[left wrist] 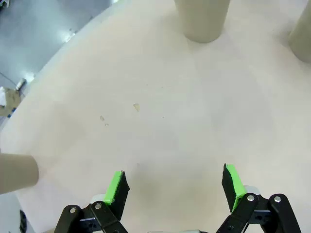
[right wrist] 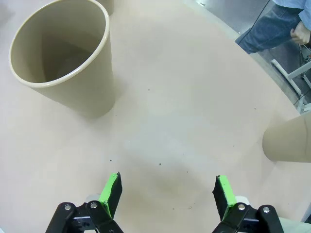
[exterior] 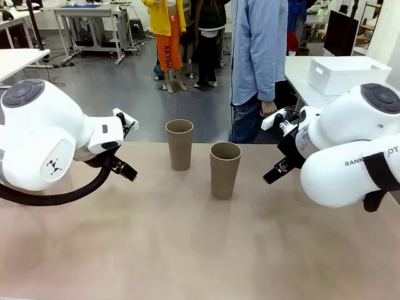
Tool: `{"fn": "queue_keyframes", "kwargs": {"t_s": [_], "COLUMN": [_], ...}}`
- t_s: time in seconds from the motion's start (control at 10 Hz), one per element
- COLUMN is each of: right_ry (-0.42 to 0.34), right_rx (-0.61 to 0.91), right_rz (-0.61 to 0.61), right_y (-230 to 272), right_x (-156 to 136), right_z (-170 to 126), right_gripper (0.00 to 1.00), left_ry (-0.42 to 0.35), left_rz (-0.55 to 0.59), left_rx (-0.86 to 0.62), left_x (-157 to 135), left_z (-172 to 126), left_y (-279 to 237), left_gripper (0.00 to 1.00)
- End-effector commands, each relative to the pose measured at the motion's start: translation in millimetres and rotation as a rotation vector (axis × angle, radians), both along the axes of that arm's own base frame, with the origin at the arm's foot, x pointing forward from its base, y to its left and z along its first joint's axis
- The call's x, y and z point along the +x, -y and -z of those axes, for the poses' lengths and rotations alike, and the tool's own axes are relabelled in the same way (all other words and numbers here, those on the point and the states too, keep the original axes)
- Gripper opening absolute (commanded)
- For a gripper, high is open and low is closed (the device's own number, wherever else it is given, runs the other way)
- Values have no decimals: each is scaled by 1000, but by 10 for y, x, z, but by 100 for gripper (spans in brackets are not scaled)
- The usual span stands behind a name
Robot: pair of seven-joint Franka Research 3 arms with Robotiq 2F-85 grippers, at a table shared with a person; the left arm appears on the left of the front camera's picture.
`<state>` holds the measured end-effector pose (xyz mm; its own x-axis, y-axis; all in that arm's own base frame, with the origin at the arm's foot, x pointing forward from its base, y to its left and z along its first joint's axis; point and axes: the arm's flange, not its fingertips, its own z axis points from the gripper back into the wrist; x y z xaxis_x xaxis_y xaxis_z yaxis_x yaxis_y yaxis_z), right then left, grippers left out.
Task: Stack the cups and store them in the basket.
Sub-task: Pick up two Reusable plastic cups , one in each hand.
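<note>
Two tan-brown cups stand upright on the table, one farther back (exterior: 179,144) and one nearer (exterior: 225,169). My left gripper (left wrist: 174,184) hangs open above bare tabletop. Ahead of it are two tan cups (left wrist: 201,19) (left wrist: 302,29), and a third (left wrist: 17,172) stands at the picture's left edge. My right gripper (right wrist: 168,192) is also open and holds nothing. An upright tan cup (right wrist: 60,53) stands ahead of it to the left, and another (right wrist: 289,141) is at the right edge. The white basket (exterior: 347,74) sits on a separate table at the back right.
A person in a blue shirt (exterior: 259,50) stands at the table's far edge, one hand (exterior: 269,109) hanging low. My two arm bodies (exterior: 44,140) (exterior: 350,153) flank the table (exterior: 187,244), whose front half is bare.
</note>
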<state>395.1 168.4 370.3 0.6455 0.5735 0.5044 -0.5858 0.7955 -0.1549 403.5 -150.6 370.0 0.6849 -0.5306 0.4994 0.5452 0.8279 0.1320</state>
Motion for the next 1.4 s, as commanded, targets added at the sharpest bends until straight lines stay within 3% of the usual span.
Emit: {"fn": "queue_keyframes", "kwargs": {"t_s": [0.0, 0.1, 0.5, 0.7, 0.9, 1.3], "right_ry": [0, 10, 49, 35, 32, 70], "right_rx": [0, -58, -44, 23, 103, 283], "right_rz": [0, 0, -24, -95, -194, -368], "right_y": [0, 16, 329, 778, 1350, 2319], "right_x": [0, -31, -346, -554, -652, -686], "right_z": [0, -246, -1398, -1700, -1763, -1598], "right_gripper": [100, 100, 100, 100, 100, 100], "left_ry": [0, 0, 1, 0, 17, 112], "left_rz": [0, 0, 142, 293, 425, 608], "left_rx": [0, 0, -103, -106, -156, -297], "left_x": [0, 0, -182, -495, -706, -920], "left_z": [-1, 0, -1127, -1467, -1520, -1251], "left_y": [0, 0, -508, -954, -1460, -2230], "left_gripper": [100, 100, 100, 100, 100, 100]}}
